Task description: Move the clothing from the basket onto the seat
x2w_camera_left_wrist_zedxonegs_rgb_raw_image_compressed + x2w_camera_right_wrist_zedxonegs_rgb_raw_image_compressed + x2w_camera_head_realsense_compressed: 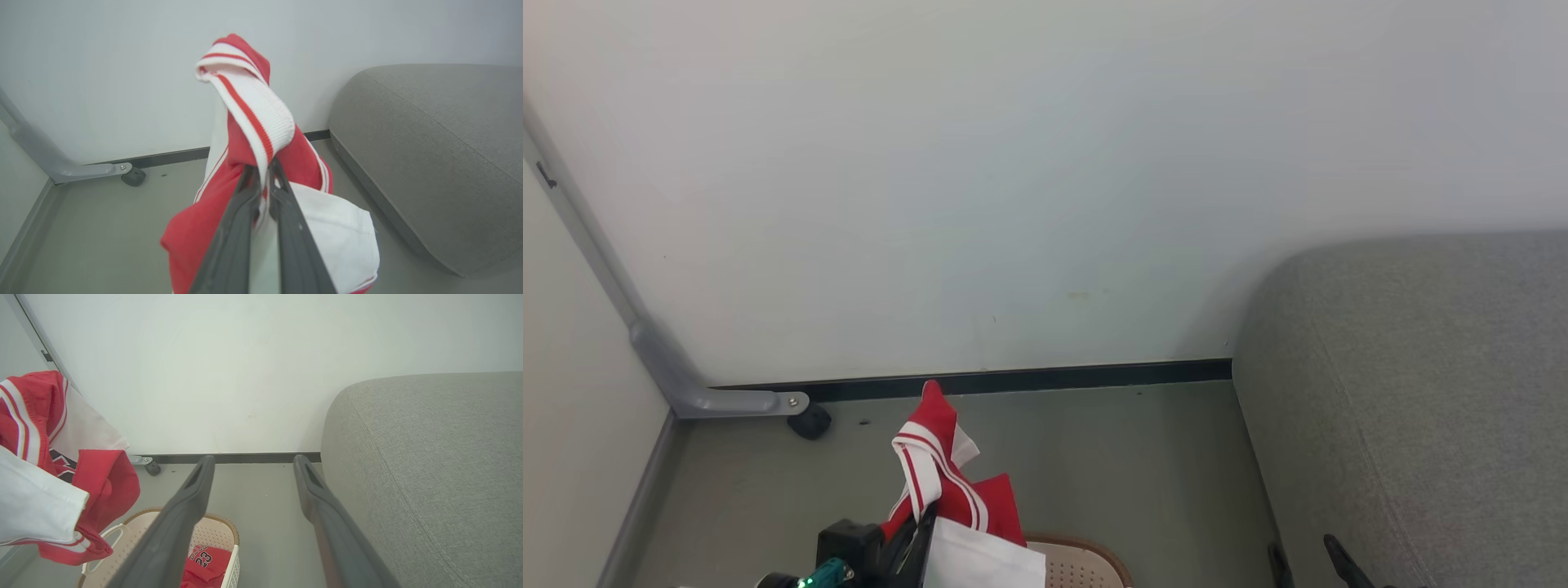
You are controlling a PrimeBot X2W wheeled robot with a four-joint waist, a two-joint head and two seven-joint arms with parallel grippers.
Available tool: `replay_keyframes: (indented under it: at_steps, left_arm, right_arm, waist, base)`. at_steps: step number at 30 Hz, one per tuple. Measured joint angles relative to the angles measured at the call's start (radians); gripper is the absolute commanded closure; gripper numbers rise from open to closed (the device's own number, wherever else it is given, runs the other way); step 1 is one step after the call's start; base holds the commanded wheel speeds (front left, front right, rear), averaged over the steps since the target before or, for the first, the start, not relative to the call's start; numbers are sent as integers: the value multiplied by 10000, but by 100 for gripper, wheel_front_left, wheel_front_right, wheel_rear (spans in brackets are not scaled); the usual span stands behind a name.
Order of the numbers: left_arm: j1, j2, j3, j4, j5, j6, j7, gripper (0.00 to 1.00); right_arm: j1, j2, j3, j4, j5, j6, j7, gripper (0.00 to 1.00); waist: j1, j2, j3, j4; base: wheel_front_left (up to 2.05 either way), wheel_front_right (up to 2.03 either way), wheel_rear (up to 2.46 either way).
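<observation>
My L gripper (264, 165) clenched the top (245, 102) by its ribbed band, up clear of basket (229, 530), ready for seat (429, 143); R gripper (253, 462) gaped, empty.

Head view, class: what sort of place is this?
Probably a corner of a living room: a grey sofa seat beside a plain white wall, a laundry basket on the floor.
</observation>
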Motion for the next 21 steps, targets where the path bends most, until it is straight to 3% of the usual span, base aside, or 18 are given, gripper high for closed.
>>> replay_keyframes:
  at_steps: [21]
  left_arm:
    - [503,84,-151,-5616,-81,-2,-40,100]
  right_arm:
    - [199,140,251,-497,-261,211,0,0]
  waist:
    - [2,2,-275,325]
  base:
    - [0,0,0]
